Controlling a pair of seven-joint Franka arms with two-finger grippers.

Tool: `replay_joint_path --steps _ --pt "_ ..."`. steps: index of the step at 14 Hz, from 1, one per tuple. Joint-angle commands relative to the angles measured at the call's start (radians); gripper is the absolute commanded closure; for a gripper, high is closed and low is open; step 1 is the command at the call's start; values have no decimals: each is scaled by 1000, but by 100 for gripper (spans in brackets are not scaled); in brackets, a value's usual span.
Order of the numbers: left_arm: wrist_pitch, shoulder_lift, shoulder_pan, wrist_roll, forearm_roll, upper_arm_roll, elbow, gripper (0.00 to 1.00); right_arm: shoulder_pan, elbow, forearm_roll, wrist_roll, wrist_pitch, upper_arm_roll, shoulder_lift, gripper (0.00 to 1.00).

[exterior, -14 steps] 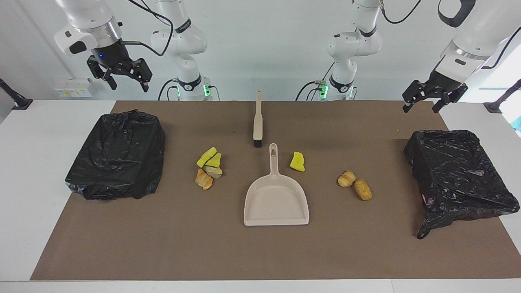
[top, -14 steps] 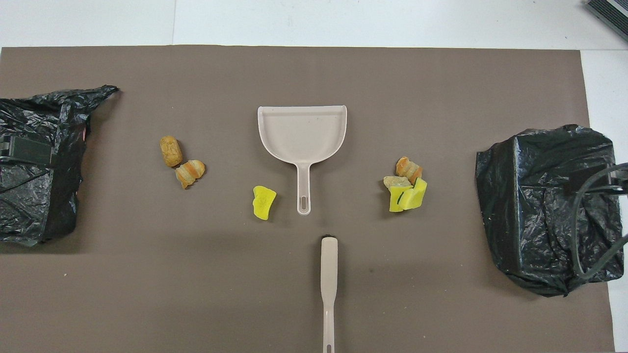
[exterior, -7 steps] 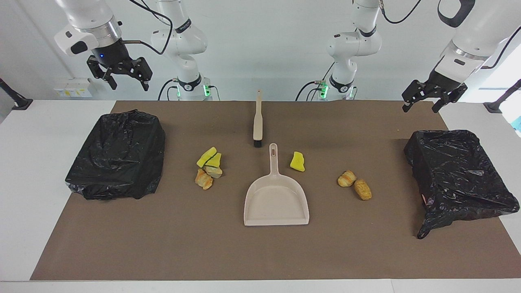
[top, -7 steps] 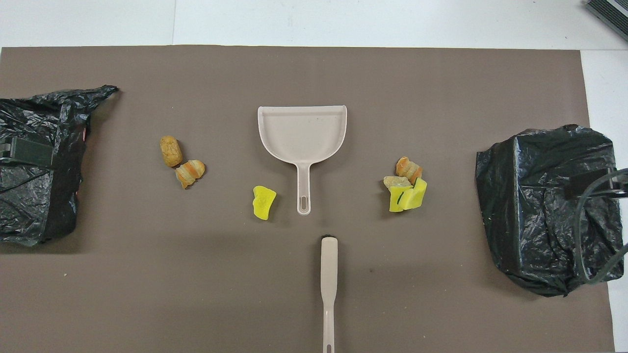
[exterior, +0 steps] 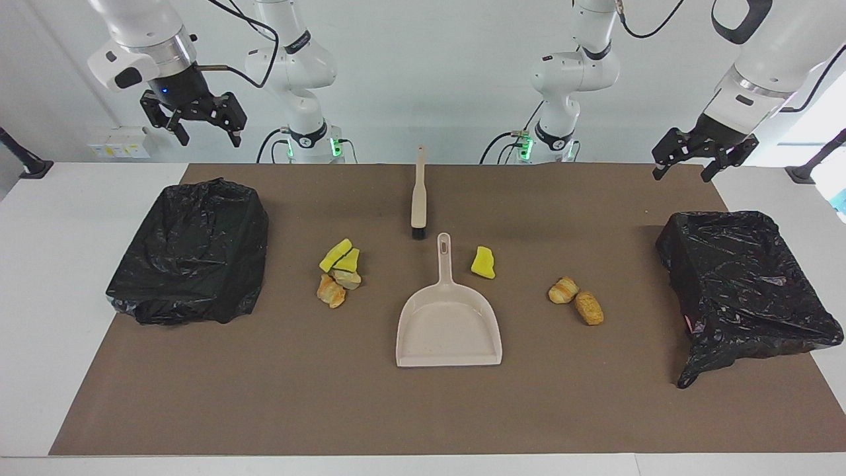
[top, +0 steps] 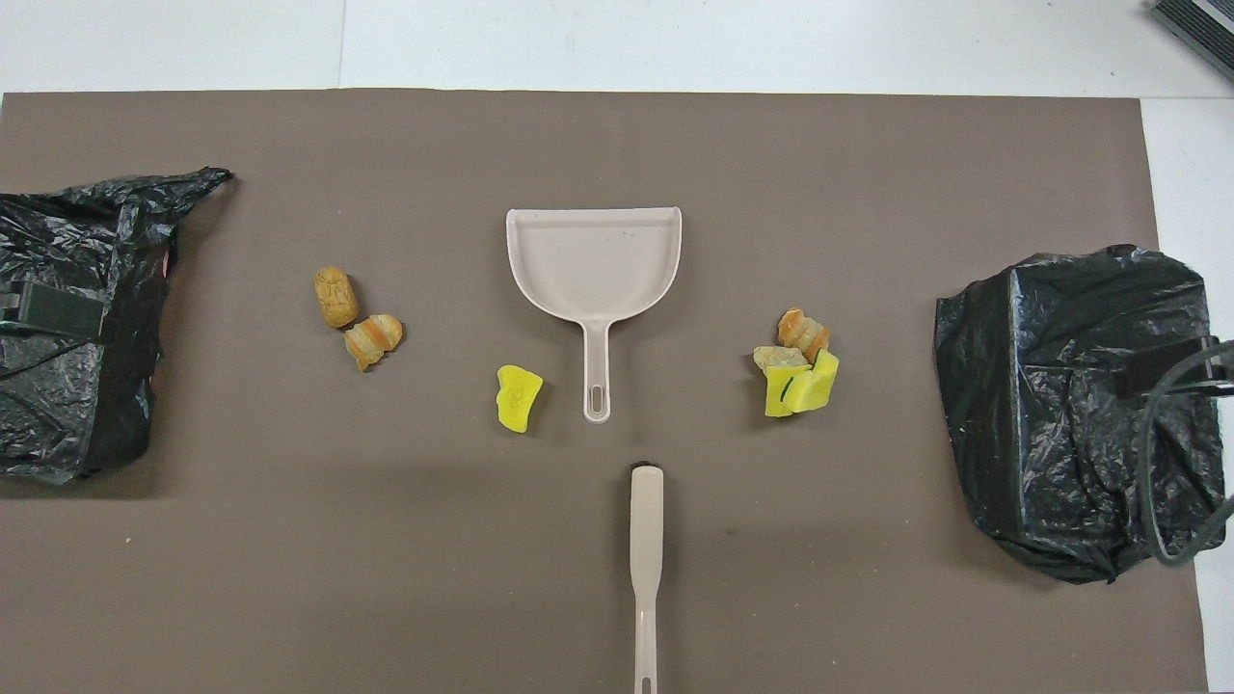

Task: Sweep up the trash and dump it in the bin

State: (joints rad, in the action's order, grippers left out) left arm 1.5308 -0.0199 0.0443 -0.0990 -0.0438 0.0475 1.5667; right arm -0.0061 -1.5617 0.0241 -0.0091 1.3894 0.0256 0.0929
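Two black-bagged bins (exterior: 192, 254) (exterior: 743, 284) sit at either end of the brown mat (exterior: 423, 410), with the beige dustpan (exterior: 449, 324) in the middle and the brush (exterior: 418, 195) just robot-side of its handle. Trash sits both sides of the dustpan: sponge wedges (exterior: 340, 258) and bread lumps (exterior: 575, 299). The left gripper (exterior: 684, 162) and right gripper (exterior: 205, 129) both hang wide open, holding nothing, up over their bin ends.
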Motion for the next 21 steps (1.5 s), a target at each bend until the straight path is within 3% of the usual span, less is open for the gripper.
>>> replay_joint_path --steps 1,9,21 --pt "-6 -26 -11 -16 13 -2 38 0 -9 -28 -16 -52 -19 8 27 0" --pt "90 -54 -142 7 12 0 183 0 -9 -28 -16 -63 -27 10 31 0" --pt "360 -81 -498 444 1 3 426 0 -9 -32 -16 -63 -29 10 31 0"
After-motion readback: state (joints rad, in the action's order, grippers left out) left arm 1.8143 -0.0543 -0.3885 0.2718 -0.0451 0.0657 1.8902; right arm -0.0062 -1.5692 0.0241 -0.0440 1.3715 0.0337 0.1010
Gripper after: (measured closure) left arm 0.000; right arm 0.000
